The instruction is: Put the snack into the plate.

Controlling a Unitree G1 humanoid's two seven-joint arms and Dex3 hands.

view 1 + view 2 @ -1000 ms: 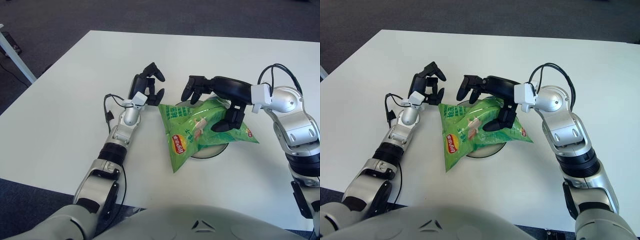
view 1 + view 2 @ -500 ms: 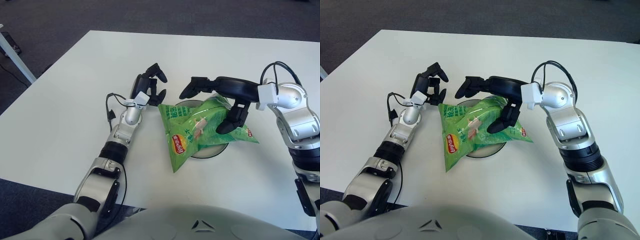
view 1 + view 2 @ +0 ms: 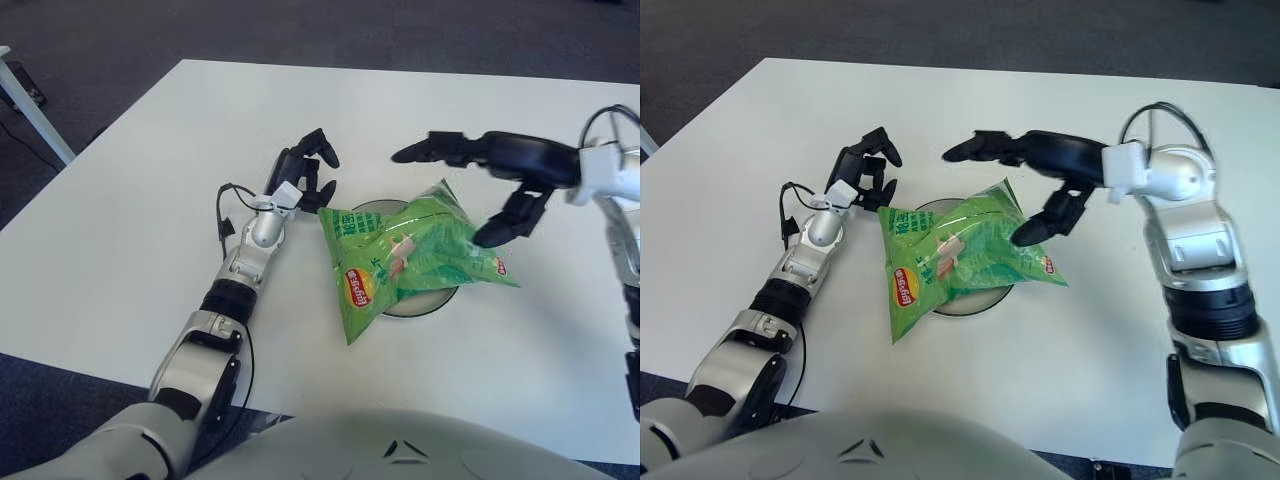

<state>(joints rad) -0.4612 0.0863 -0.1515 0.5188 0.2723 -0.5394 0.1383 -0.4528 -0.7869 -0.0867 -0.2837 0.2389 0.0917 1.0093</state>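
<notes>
A green snack bag [image 3: 405,258] lies across a small round plate [image 3: 440,298] near the middle of the white table, its ends hanging over the plate's rim. My right hand [image 3: 478,175] hovers above the bag's right part, fingers spread wide, holding nothing and clear of the bag. My left hand [image 3: 303,178] is just left of the bag's upper left corner, fingers loosely curled around nothing, with a small gap to the bag.
The white table [image 3: 120,230] stretches wide to the left and behind the plate. Dark carpet lies beyond its far edge. A pale table leg [image 3: 25,110] shows at the far left.
My right hand let go of the bag, lifted and drew back to the right with fingers spreading. The bag settled on the plate. My left hand shifted slightly right.
</notes>
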